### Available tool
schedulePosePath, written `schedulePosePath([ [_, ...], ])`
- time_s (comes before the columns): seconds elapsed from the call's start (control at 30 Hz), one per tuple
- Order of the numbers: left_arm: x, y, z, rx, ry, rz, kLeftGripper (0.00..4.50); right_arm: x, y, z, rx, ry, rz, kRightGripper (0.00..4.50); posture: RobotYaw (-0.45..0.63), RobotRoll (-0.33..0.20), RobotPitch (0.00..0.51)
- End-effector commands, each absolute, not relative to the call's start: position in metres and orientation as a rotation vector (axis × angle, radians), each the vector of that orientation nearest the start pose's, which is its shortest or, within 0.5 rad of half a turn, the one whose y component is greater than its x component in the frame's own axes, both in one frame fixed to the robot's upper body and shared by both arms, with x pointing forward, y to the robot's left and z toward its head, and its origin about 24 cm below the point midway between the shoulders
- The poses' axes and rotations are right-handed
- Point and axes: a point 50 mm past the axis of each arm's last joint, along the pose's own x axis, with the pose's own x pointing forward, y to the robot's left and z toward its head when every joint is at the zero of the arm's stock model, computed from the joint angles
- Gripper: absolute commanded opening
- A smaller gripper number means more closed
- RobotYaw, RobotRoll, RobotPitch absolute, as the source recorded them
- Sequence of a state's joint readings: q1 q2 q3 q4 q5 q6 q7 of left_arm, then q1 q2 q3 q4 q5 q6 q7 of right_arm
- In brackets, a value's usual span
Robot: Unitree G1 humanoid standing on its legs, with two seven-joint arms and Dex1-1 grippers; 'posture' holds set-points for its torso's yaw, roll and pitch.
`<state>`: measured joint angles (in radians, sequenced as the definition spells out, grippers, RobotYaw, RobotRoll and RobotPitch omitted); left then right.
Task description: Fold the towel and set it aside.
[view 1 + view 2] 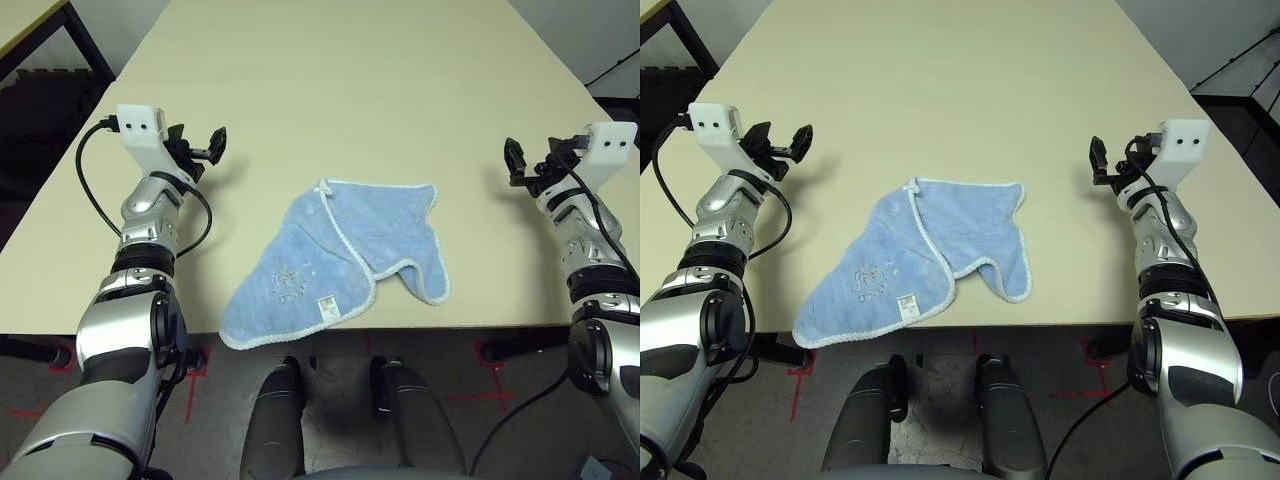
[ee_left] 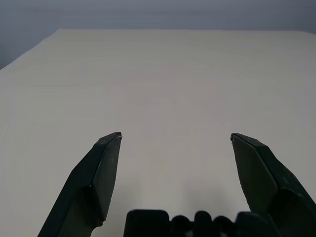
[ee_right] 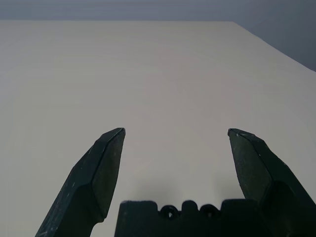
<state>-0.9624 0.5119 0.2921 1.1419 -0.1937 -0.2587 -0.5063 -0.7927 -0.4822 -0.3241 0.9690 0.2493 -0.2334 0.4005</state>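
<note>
Nearest us, at the table's front edge, lies the towel (image 1: 340,265), light blue with white stitched edging, rumpled and partly doubled over itself. One lobe, with the embroidered motif (image 1: 288,281) and the white label tag (image 1: 326,307), reaches our left front and slightly overhangs the table (image 1: 330,80) edge; a narrower flap curls down on our right. Its long axis runs diagonally, from that overhanging corner back toward the far right corner.

From the towel outward, we have a gripper on each side, both raised over bare tabletop and well apart from the cloth. Our left gripper (image 1: 200,148) sits left of the towel and a little beyond its far edge; our right gripper (image 1: 527,160) mirrors it on the right. Both stand with fingers spread wide and nothing between them (the wrist views show only table ahead).

We judge neither arm clearly nearer; each must swing inward and back toward us to reach a corner.
</note>
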Motion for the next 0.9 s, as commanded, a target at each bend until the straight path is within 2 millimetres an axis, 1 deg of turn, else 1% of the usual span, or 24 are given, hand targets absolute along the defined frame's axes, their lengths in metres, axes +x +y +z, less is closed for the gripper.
schedulePosePath([
  [0.03,0.385,0.283,0.171,0.058,-0.163,-0.127,4.49,0.369,-0.283,0.141,0.010,-0.187,0.007,4.50,0.00,0.000,0.176],
  [0.13,0.386,0.288,0.176,0.080,-0.161,-0.101,4.49,0.373,-0.280,0.144,0.001,-0.181,0.034,4.50,0.02,0.000,0.194],
  [0.23,0.386,0.290,0.181,0.092,-0.168,-0.090,4.49,0.374,-0.281,0.146,-0.003,-0.173,0.045,4.50,0.02,0.000,0.186],
  [0.3,0.387,0.287,0.184,0.103,-0.171,-0.106,4.49,0.373,-0.285,0.147,-0.004,-0.169,0.056,4.50,0.02,0.000,0.180],
  [0.37,0.388,0.283,0.184,0.120,-0.144,-0.186,4.49,0.371,-0.288,0.146,-0.012,-0.160,0.065,4.50,0.02,0.000,0.196],
  [0.4,0.388,0.280,0.183,0.123,-0.135,-0.216,4.49,0.370,-0.290,0.145,-0.014,-0.156,0.067,4.50,0.02,0.000,0.195],
  [0.53,0.385,0.262,0.183,0.123,-0.088,-0.532,4.49,0.368,-0.296,0.148,-0.041,-0.143,0.111,4.50,-0.01,0.000,0.187],
  [0.57,0.385,0.259,0.183,0.115,-0.085,-0.585,4.49,0.367,-0.297,0.148,-0.041,-0.143,0.113,4.50,-0.01,0.000,0.185],
  [0.63,0.382,0.253,0.188,0.170,-0.063,-0.722,4.49,0.367,-0.295,0.148,-0.043,-0.137,0.136,4.50,-0.01,0.000,0.186],
  [0.73,0.378,0.250,0.196,0.234,-0.032,-0.869,4.49,0.368,-0.289,0.150,-0.031,-0.144,0.183,4.50,-0.02,0.000,0.177],
  [0.83,0.371,0.252,0.198,0.359,0.034,-0.986,4.49,0.369,-0.284,0.154,-0.038,-0.148,0.219,4.50,-0.02,0.000,0.173],
  [0.9,0.367,0.254,0.200,0.392,0.060,-1.046,4.49,0.370,-0.282,0.157,-0.046,-0.140,0.245,4.50,-0.01,0.000,0.173],
])
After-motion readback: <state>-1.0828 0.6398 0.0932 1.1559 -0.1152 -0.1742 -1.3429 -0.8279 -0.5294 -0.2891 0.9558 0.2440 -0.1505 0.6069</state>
